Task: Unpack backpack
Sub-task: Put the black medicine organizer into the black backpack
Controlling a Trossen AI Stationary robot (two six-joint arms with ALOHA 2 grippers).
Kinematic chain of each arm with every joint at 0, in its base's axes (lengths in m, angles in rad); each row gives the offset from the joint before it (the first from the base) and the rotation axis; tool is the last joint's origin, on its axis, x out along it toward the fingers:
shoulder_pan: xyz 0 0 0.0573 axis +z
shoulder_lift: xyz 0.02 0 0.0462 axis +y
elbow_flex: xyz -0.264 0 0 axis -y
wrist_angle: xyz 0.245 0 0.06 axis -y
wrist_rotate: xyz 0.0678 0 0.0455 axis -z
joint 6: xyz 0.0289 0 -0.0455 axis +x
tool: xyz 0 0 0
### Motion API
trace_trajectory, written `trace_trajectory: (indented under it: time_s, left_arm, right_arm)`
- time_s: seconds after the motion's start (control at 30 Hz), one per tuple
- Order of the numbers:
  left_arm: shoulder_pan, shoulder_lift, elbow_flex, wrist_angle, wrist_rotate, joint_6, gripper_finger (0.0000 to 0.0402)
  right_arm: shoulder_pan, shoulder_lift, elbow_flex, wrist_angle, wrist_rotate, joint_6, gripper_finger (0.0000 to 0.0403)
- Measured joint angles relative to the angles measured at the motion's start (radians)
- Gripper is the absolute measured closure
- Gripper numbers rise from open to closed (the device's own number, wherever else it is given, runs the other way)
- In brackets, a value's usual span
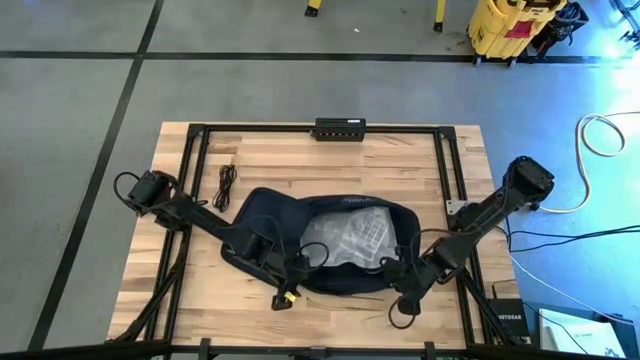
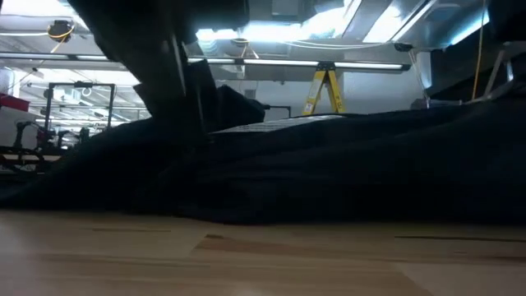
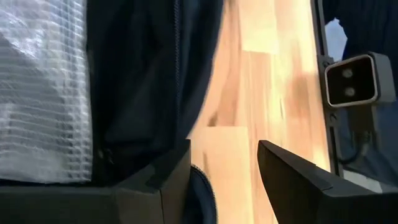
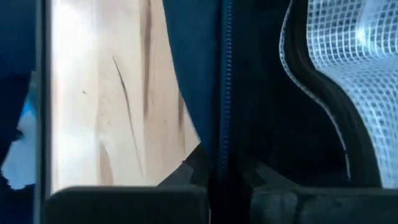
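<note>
The dark navy backpack lies flat on the wooden table, opened upward, and fills the low view. A crinkly clear plastic bag shows inside its opening. My left gripper is at the backpack's near edge on the left, open. Bare wood shows between its fingers, and one finger stands right beside the dark fabric. My right gripper is at the near edge on the right, shut on the backpack's zip edge. My left gripper has one finger close against the backpack's near edge; I cannot tell whether it touches. My right gripper pinches the backpack's zip edge between its two fingers, slanting down from the table's right side. The zip runs straight in between the fingers. The backpack stays lying on the table.
A black coiled cord lies on the table at the far left of the backpack. A small yellow piece sits by the near edge. A black box is mounted at the far edge, and black frame rails border the table.
</note>
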Motion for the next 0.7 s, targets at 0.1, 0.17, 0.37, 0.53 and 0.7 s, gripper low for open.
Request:
trace_trajectory:
  time_s: [0.1,0.17,0.37,0.53,0.7]
  left_arm:
    - [0.002,-0.005,0.008,0.005,-0.011,0.009,0.0231]
    - [0.000,-0.010,0.026,0.014,-0.023,0.033,0.0231]
    - [0.002,-0.025,0.068,0.010,-0.039,0.113,0.0231]
    - [0.025,-0.094,0.078,0.015,-0.133,0.174,0.0231]
    - [0.167,-0.185,0.078,0.005,-0.081,0.234,0.0231]
  right_arm:
    - [0.000,0.000,0.018,0.014,-0.003,-0.012,0.0363]
    - [0.000,0.000,0.040,-0.007,0.010,-0.026,0.0333]
    - [-0.002,-0.001,0.104,-0.080,0.071,-0.074,0.0234]
    - [0.000,-0.005,0.167,-0.160,0.148,-0.095,0.0172]
    - [0.000,-0.035,0.210,-0.228,0.213,-0.101,0.0137]
